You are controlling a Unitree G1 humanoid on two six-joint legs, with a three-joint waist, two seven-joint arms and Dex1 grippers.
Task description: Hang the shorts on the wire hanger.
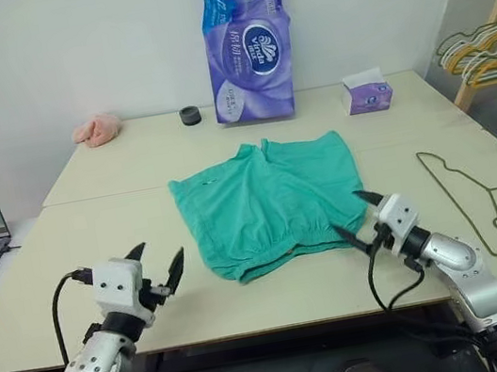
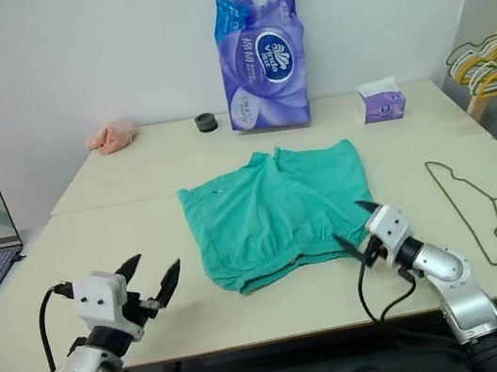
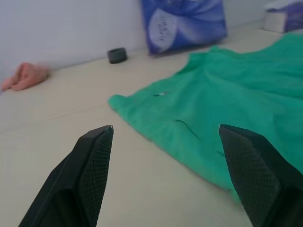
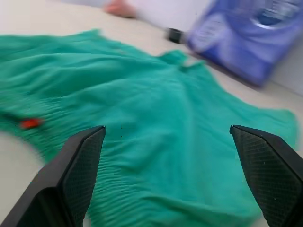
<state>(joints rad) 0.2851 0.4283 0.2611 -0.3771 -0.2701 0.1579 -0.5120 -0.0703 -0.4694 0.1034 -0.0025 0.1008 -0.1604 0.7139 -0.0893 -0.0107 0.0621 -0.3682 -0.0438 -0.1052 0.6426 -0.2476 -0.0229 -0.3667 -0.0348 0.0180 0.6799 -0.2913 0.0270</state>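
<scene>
Shorts are laid flat in the middle of the desk, waistband toward the near edge, legs toward the far side; a small orange tag is seen at the waistband in the right wrist view. Wire hanger is lying flat on the desk, to the right of the shorts and well apart from them, hook pointing right.

Left hand is held wide, empty, over the near desk edge, left of the shorts and apart from the cloth. Right hand is held wide, empty, just at the near right corner of the waistband; contact cannot be told.

Nothing is grasped yet, so the task is judged at its start.

Risks, judged:
- one layer of the waistband may be pinched alone, since the cloth lies flat and thin; the shorts would then open or slip when lifted.
- cloth may be dragged and bunched if the right hand is pushed in low.
- thin wire flat on the desk may be missed or skidded away.
- bunched hangers at the far right could be mistaken for the target.
</scene>
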